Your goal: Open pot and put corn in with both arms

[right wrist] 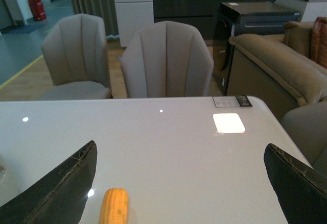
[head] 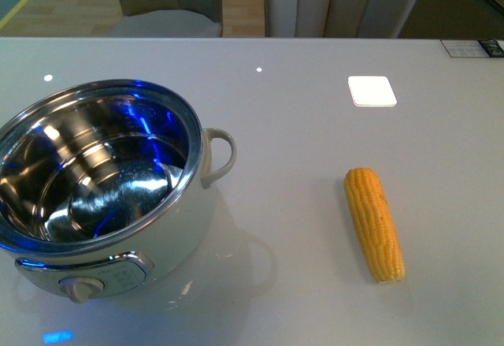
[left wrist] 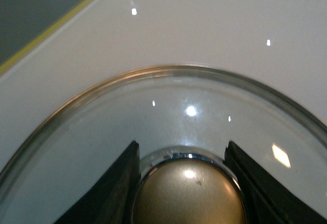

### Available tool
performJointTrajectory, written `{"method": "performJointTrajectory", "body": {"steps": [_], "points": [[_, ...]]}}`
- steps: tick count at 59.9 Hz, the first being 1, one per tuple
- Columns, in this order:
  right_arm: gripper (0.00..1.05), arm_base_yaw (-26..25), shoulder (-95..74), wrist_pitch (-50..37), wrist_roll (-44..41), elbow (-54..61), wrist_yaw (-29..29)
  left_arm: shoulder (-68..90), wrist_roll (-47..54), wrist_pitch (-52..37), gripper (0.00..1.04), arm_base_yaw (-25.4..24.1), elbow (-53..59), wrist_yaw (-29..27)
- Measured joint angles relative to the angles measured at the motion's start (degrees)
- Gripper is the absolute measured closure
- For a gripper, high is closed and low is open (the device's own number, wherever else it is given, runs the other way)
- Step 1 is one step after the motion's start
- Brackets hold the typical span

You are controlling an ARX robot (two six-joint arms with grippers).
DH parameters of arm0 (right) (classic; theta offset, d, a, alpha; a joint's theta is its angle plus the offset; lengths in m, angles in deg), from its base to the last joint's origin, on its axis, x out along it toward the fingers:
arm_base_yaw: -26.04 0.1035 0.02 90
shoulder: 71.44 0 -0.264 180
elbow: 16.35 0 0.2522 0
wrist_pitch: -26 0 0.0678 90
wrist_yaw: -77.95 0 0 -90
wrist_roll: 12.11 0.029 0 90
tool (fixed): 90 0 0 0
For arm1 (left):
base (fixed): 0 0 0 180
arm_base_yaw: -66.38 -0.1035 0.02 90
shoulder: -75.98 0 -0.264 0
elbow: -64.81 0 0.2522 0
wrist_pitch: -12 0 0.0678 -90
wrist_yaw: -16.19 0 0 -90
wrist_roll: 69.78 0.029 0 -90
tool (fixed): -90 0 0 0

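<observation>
Pot [head: 189, 228] sits uncovered at the left of the table [head: 299, 125], with the steel bowl bare and the dial facing us. Corn [head: 375, 224] lies flat on the table, well to the right of the pot and touching nothing else.

Left gripper [left wrist: 182, 150] is closed around the gold knob [left wrist: 189, 193] of the glass lid [left wrist: 102, 132], one black finger on each side. Both seem to touch the knob, but the contact is cropped. We can't tell if the lid rests on the table or hangs above it.

Right gripper [right wrist: 180, 147] is spread wide and holds nothing. It hangs above the table with the corn below it, closer to one finger than the other.
</observation>
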Motion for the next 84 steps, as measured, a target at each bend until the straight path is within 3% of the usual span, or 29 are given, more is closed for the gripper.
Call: {"method": "performJointTrajectory", "body": {"steps": [12,33,45,55,64,84], "points": [[0.09,0.0,0.0,0.0,0.0,0.0,0.0,0.5,0.2,-0.8,0.60,-0.1,0.0,1.6],[0.09,0.0,0.0,0.0,0.0,0.0,0.0,-8.9,-0.8,-1.2,0.06,-0.2,7.0,1.6],[0.09,0.0,0.0,0.0,0.0,0.0,0.0,-32.7,-10.3,3.5,0.07,-1.4,19.3,6.2],[0.09,0.0,0.0,0.0,0.0,0.0,0.0,-35.2,-12.5,3.6,0.07,-1.6,19.8,6.4],[0.09,0.0,0.0,0.0,0.0,0.0,0.0,-34.7,-10.8,-2.8,0.35,-1.4,22.5,14.1],[0.09,0.0,0.0,0.0,0.0,0.0,0.0,-34.7,-10.8,-3.0,0.94,-1.0,23.8,14.1]]}}
